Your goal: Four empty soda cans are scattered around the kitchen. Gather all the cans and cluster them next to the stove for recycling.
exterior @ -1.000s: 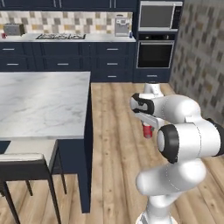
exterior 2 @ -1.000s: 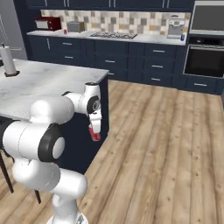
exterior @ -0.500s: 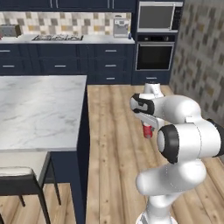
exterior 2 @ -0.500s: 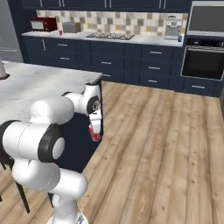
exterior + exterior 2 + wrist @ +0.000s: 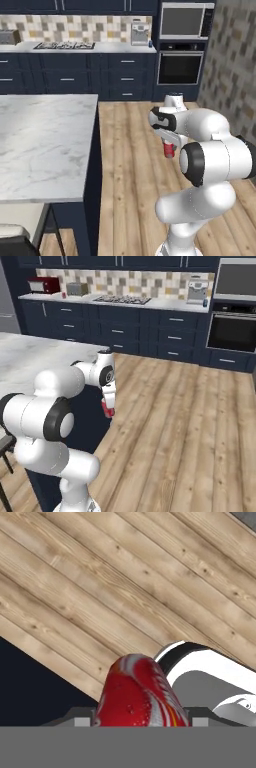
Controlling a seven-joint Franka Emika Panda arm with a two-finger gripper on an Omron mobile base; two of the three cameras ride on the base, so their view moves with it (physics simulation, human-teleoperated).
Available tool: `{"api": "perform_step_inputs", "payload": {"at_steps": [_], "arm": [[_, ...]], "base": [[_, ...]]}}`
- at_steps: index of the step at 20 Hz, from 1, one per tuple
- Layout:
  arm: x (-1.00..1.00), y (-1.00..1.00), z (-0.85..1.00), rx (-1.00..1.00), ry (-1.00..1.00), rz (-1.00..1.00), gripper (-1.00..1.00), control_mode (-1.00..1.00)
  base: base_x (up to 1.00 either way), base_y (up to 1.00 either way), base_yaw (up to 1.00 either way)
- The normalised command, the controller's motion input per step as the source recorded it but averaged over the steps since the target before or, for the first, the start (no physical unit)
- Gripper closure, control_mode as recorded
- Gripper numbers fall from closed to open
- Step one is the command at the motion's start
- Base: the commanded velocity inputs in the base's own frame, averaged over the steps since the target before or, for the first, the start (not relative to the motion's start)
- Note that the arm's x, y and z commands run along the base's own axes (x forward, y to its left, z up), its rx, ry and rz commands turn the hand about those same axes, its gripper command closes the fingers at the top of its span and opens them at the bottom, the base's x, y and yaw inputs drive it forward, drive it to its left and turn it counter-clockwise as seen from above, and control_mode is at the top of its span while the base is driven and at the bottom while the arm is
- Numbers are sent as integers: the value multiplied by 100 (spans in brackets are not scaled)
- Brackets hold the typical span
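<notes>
Your claw (image 5: 169, 148) is clamped on a red soda can (image 5: 169, 149), carried in the air above the wooden floor (image 5: 190, 421), just off the corner of the marble-topped island counter (image 5: 45, 145). In the hand view the can (image 5: 140, 694) sits between the fingers. The stove (image 5: 120, 300) lies well apart, on the far counter (image 5: 165, 304) against the tiled wall, left of the wall oven (image 5: 234, 331).

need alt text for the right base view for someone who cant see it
A white robot arm holds a red soda can in its fingers above a wood floor, beside a marble island. Behind stand navy cabinets, the stove and a wall oven.
</notes>
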Motion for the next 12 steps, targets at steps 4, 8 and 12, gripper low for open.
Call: {"api": "perform_step_inputs", "payload": {"at_steps": [4,8,12], "arm": [[0,0,0,0,0,0,100,100],[0,0,0,0,0,0,100,100],[0,0,0,0,0,0,100,100]], "base": [[63,-22,1],[60,-27,0],[54,-28,0]]}}
